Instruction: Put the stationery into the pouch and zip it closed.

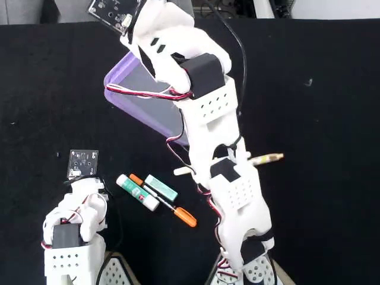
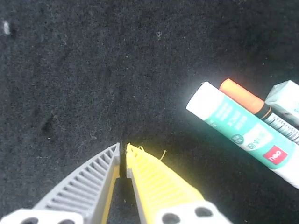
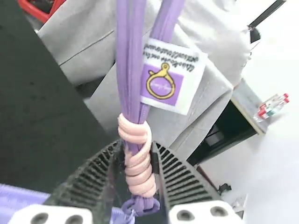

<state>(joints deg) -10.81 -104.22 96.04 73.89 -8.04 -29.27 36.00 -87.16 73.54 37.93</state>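
The purple pouch (image 1: 142, 89) hangs above the back of the black table, partly under the right arm. My right gripper (image 3: 135, 151) is shut on the pouch's purple cord (image 3: 131, 70), at its pink wrapping (image 3: 136, 158). A white tag (image 3: 170, 77) hangs from the cord. A white and green glue stick (image 1: 138, 192) (image 2: 243, 128), an orange-capped pen (image 1: 166, 202) (image 2: 245, 98) and a teal eraser (image 1: 161, 187) (image 2: 285, 100) lie together at the front. My left gripper (image 2: 124, 149) is shut and empty, low over the cloth beside the glue stick.
A yellowish pen (image 1: 266, 158) pokes out from behind the right arm (image 1: 219, 154) at mid-table. The left arm's base (image 1: 71, 237) stands at the front left. Bare black cloth stretches along the left and right sides.
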